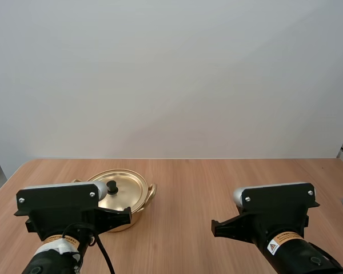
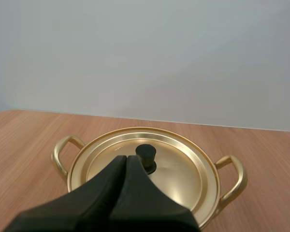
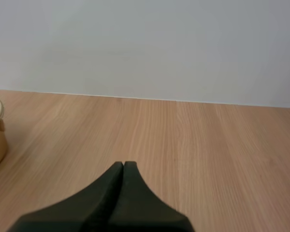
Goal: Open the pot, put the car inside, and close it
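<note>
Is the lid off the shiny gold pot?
No, the round gold metal lid with its black knob sits flat on the gold two-handled pot.

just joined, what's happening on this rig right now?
Nothing is being handled right now. The gold pot sits on the table with its lid on. The left gripper, shut on nothing, points at the lid's black knob from just short of it. The right gripper, also shut and holding nothing, is over bare table beside the pot.
</note>
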